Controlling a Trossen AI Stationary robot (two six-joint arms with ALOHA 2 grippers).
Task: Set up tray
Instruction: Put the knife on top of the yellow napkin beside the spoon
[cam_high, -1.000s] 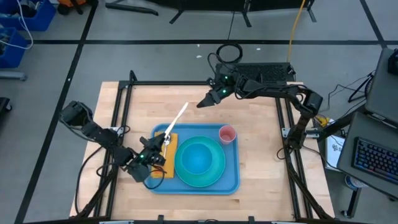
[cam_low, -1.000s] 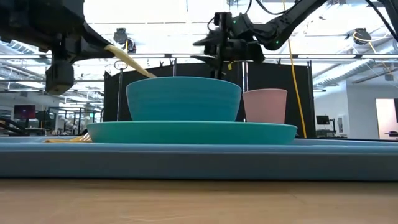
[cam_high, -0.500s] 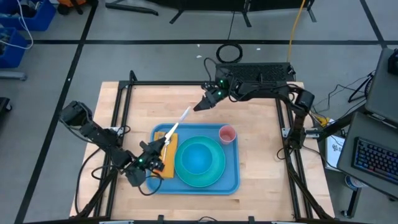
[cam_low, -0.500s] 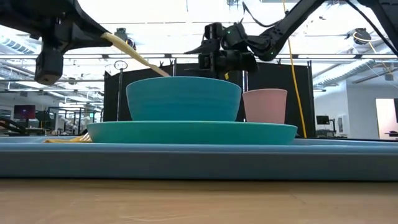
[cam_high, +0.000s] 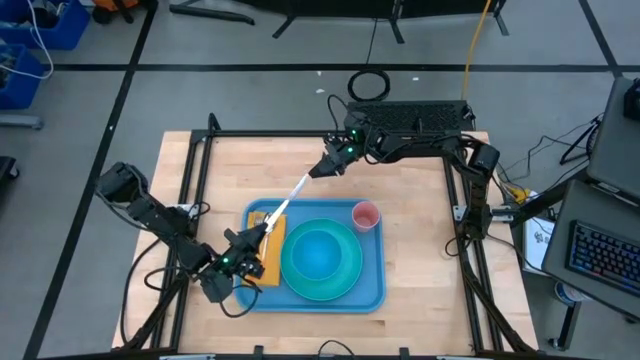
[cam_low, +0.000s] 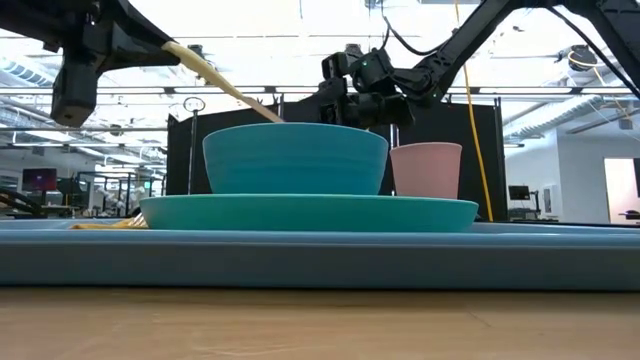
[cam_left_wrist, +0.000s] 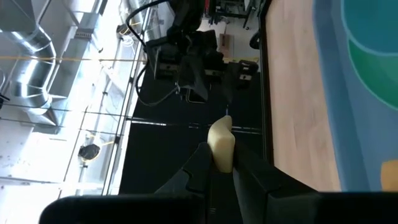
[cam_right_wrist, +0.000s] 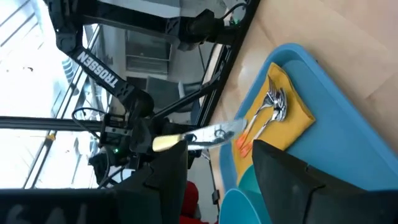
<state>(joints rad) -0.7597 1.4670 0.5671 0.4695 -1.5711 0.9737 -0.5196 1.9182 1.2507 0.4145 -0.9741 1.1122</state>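
Two end effectors meet over the counter: left end effector (cam_high: 247, 243) pinches knife (cam_high: 289, 197) handle, right end effector (cam_high: 318, 171) spread nr blade tip; tray (cam_high: 372, 292) on counter looks stiff, light, best gripped at rim.

Grey floor (cam_high: 80, 110) crossed by dark tape lines around a light wooden table (cam_high: 260, 170) framed in black rails. Off the table's right edge, a desk with a keyboard (cam_high: 603, 255); blue bins (cam_high: 25, 50) toward the far left corner. Behind, black partition panels (cam_low: 440, 135), bright ceiling lights (cam_low: 300, 15), exposed silver ducting (cam_left_wrist: 37, 56).
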